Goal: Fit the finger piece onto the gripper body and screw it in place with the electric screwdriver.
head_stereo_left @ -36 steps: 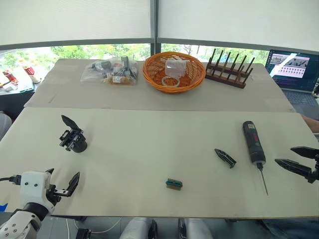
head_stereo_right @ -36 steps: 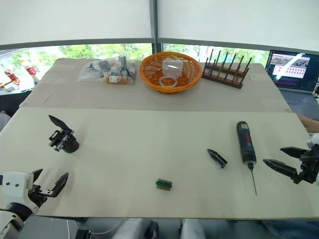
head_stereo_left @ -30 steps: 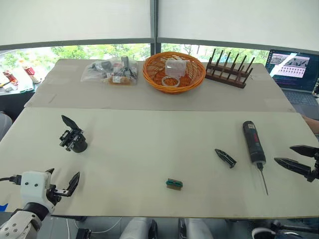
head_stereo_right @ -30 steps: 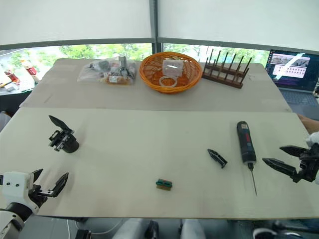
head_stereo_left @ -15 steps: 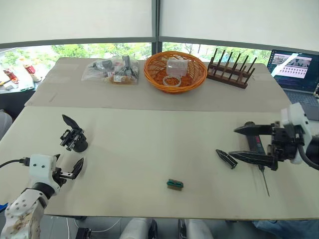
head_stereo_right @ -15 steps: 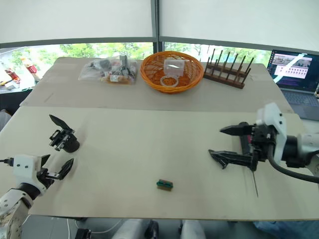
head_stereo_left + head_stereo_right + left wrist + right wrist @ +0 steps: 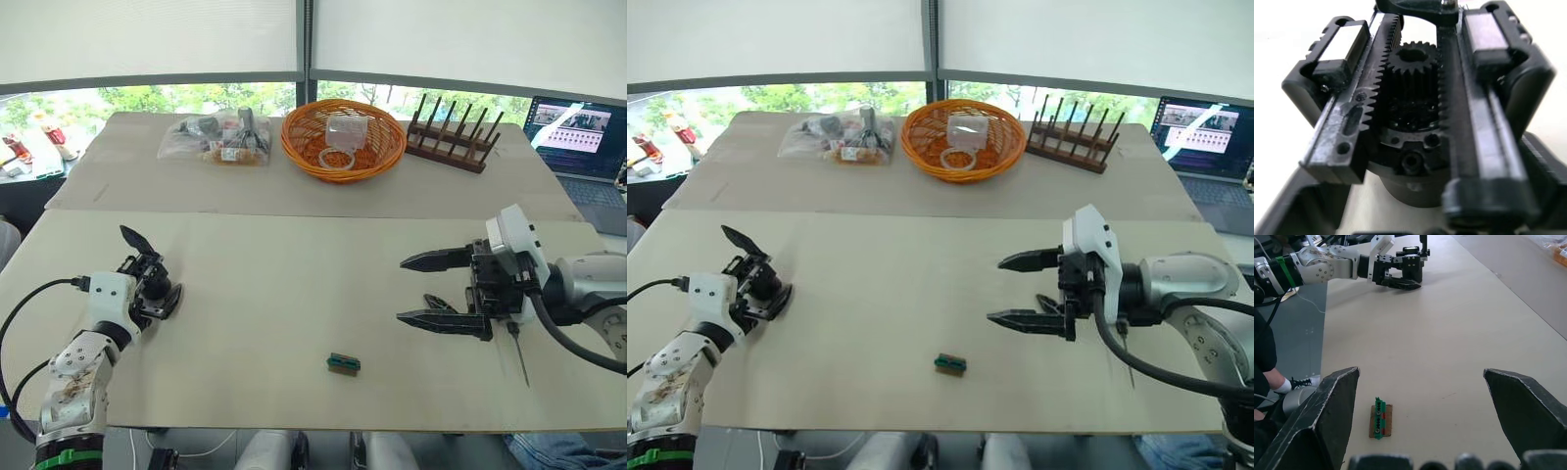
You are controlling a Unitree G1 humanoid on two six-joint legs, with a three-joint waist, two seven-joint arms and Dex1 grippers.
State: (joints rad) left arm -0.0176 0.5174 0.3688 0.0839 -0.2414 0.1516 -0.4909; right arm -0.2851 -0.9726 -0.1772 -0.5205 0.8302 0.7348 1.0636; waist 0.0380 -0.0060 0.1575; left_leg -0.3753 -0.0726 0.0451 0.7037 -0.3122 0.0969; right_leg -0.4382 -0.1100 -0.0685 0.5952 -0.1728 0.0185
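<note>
The gripper body (image 7: 145, 271), a black block with a pointed finger sticking up, stands at the table's left. My left gripper (image 7: 157, 294) is open with its fingers flanking the body's round base; the left wrist view shows the body's gear and racks (image 7: 1413, 98) up close. My right gripper (image 7: 401, 291) hangs wide open and empty over the table's right half. Just behind it lies the finger piece (image 7: 437, 303), partly covered. Of the electric screwdriver, the thin metal bit (image 7: 517, 354) shows; its body is hidden behind my right arm.
A small green-brown block (image 7: 343, 362) lies near the front edge, also in the right wrist view (image 7: 1380, 417). On the back table sit an orange basket (image 7: 294, 147), a wooden rack (image 7: 451, 147) and a clear bag of parts (image 7: 216, 142). A laptop (image 7: 578, 132) stands at far right.
My left gripper has moved forward until its fingers flank the gripper body. My right gripper has swung left, past the screwdriver and the finger piece, still open.
</note>
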